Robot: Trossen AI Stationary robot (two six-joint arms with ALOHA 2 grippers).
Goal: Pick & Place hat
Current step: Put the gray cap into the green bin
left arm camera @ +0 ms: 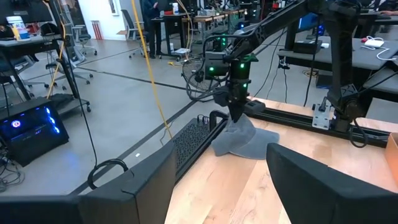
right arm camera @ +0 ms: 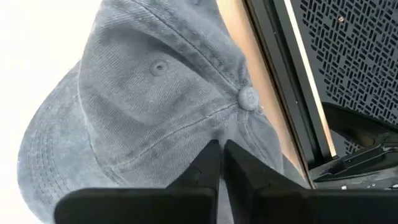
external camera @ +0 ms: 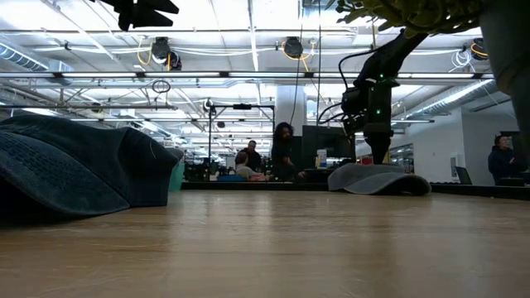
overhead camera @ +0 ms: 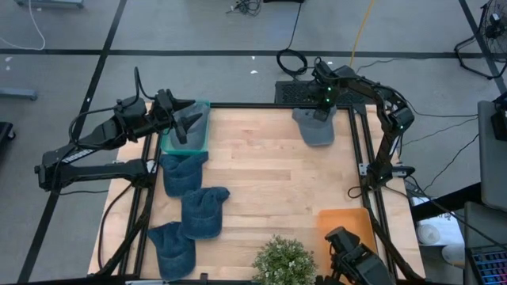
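High view: the grey hat (overhead camera: 314,127) lies at the far edge of the tabletop (overhead camera: 269,166), and the right hand (overhead camera: 322,113) has its fingers pressed together, pinching the hat's crown fabric. The left hand (overhead camera: 188,125) hangs spread above the teal bin (overhead camera: 187,139), holding nothing.

The high view looks straight down on the whole table (overhead camera: 261,158). The low view faces level across it (room behind). The right wrist view sits very close over the grey cap (right arm camera: 143,106), which all views share.
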